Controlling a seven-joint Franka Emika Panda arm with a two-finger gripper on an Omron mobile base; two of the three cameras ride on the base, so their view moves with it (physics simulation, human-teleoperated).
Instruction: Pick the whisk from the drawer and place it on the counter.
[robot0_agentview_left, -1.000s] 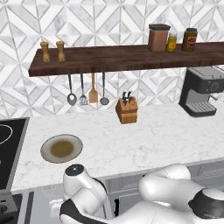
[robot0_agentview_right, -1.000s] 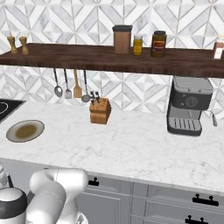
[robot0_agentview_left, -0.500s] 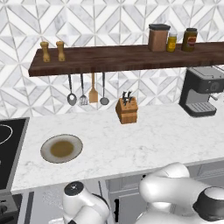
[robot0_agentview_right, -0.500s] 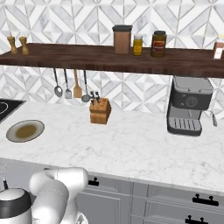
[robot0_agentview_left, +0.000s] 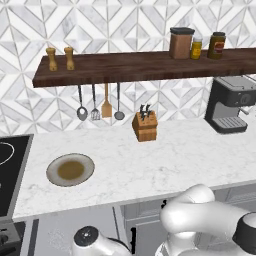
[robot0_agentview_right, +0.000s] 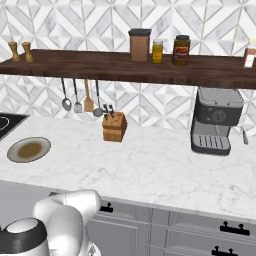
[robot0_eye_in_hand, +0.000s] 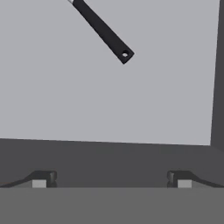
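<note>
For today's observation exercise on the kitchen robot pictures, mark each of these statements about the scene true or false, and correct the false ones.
1. The hand is open and holds nothing. True.
2. The whisk lies on the counter beside the plate. False: its black handle lies on the pale floor of the drawer, seen in the hand view.
3. A plate sits on the counter near the stovetop. True.
4. The knife block stands on the dark wooden shelf. False: it stands on the counter, below the shelf.
5. The coffee machine stands on the counter. True.
</note>
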